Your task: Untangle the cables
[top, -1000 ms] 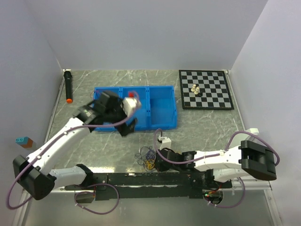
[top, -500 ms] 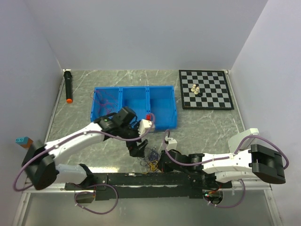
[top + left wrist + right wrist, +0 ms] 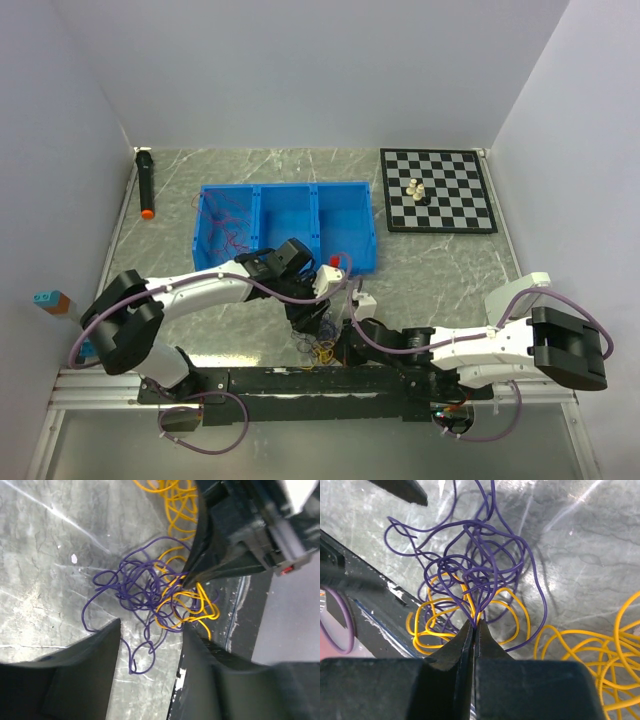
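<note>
Here, at the near edge of the surface (image 3: 430, 270), the cables (image 3: 142, 585) lay in a purple-and-yellow knot. The right hand (image 3: 474, 623) was clenched on a few strands of it. Just beyond, the left hand (image 3: 152, 625) hovered released; it would best pinch purple loops only, then pull away gently.
</note>
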{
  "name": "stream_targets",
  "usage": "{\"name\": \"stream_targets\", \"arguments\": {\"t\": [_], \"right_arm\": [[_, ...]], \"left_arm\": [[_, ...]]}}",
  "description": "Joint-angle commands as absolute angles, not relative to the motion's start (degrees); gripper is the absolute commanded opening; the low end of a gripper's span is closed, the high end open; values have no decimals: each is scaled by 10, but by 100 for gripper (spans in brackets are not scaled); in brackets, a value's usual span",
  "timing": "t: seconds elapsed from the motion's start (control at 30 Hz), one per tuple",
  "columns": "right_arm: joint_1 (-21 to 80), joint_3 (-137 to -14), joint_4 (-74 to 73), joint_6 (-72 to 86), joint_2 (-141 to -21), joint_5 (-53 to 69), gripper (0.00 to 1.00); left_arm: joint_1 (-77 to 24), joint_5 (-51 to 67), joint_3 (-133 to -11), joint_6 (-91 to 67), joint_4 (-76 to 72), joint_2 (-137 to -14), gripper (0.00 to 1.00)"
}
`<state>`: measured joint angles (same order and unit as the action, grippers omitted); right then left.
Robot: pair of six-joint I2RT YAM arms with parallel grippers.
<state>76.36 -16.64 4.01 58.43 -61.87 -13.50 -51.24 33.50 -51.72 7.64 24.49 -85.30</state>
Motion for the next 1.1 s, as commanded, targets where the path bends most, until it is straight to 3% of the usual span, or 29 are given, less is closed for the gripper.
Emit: {"name": "stream_targets", "arguments": {"t": [0.0,0.4,0.47,0.6,0.7,1.07], "right_arm": [[762,-154,75,582,-614,-135,0],[761,-142,91,584,-618,-134,0],[760,-139,91,586,-614,-134,0],[760,-132,83,591,-600,-136,0],[760,-128,73,589,-589,-139,0],[760,-129,47,592,-584,-144,0]], "left_arm": [[-515,316,-502,80,196,-864,46],[-533,305,-504,73,180,-895,47],[-538,297,-507,73,179,-899,40],[-540,269,-515,87,195,-897,15],[-540,236,-526,101,233,-880,1],[-462,199,-682,188,465,-752,1]]}}
